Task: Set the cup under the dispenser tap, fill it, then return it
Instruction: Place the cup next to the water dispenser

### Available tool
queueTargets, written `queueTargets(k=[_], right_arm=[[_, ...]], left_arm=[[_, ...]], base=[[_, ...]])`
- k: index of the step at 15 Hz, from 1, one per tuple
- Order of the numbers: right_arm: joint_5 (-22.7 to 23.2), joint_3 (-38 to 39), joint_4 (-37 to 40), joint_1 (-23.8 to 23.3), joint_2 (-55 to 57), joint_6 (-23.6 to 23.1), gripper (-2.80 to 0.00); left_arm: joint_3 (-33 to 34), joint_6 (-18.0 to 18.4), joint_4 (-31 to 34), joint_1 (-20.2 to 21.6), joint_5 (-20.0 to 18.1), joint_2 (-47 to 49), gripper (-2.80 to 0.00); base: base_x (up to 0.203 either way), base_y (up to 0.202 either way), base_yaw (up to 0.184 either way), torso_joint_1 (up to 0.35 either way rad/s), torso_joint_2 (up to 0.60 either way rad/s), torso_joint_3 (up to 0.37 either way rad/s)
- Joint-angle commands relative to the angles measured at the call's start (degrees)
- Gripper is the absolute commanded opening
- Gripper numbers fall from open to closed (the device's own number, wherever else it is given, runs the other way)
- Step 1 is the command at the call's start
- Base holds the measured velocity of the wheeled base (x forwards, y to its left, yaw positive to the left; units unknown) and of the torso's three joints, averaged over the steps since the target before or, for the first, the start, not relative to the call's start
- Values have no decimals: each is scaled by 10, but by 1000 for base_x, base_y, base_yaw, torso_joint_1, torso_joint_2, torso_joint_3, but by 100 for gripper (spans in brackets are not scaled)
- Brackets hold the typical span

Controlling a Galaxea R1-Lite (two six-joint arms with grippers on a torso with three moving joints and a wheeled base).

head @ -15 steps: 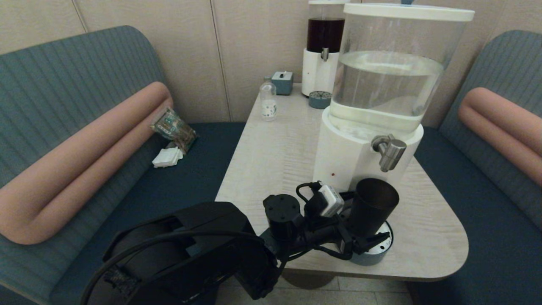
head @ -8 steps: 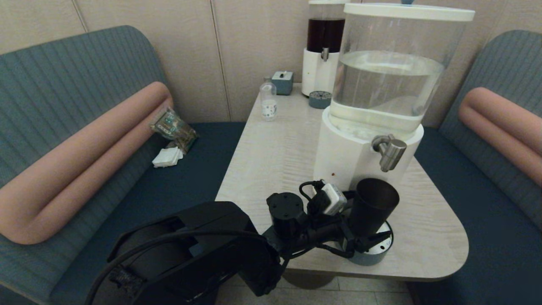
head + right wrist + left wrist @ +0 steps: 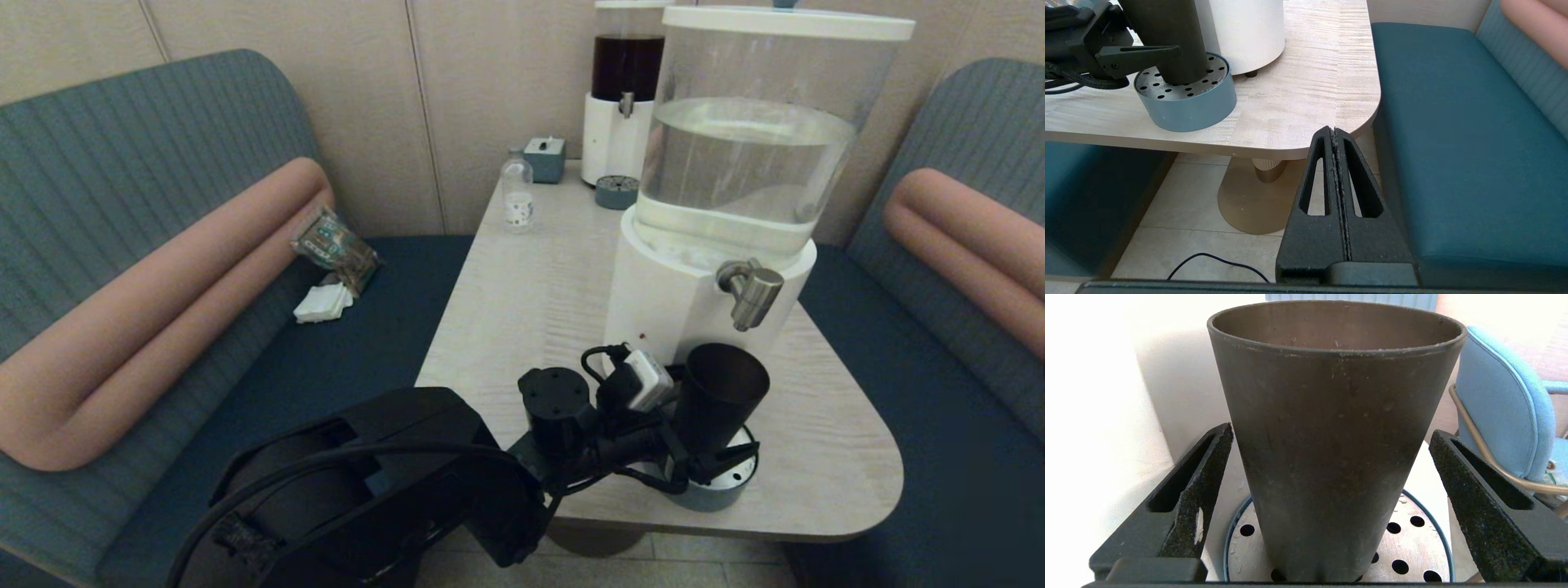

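The dark tapered cup [image 3: 722, 392] stands upright on the round perforated drip tray [image 3: 722, 494], just below the brushed-steel dispenser tap [image 3: 749, 292] of the large water dispenser. My left gripper [image 3: 706, 445] is open around the cup's lower half. In the left wrist view the cup [image 3: 1337, 437] fills the space between the two fingers [image 3: 1204, 477], with a gap showing on each side. My right gripper [image 3: 1334, 131] is shut and empty, parked low beside the table's near right corner, out of the head view.
The water dispenser's white base [image 3: 669, 302] stands right behind the tray. A dark-liquid dispenser [image 3: 624, 90], a small clear bottle [image 3: 517, 196] and a blue-grey box [image 3: 544, 158] sit at the table's far end. Teal benches flank the table [image 3: 522, 302].
My left wrist has edged slightly right and toward the dispenser base. The cup stays where it was on the tray.
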Motion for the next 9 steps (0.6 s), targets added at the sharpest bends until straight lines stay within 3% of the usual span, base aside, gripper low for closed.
queueTargets(k=[1,9], right_arm=[[0,8,0,0,1,0,-280],[0,8,0,0,1,0,-280]], left_arm=[[0,0,-5,0,-2,0,-280],[16,0,-11,-4,5,-5,-280]], base=[[0,0,0,0,0,0],[0,0,0,0,0,0]])
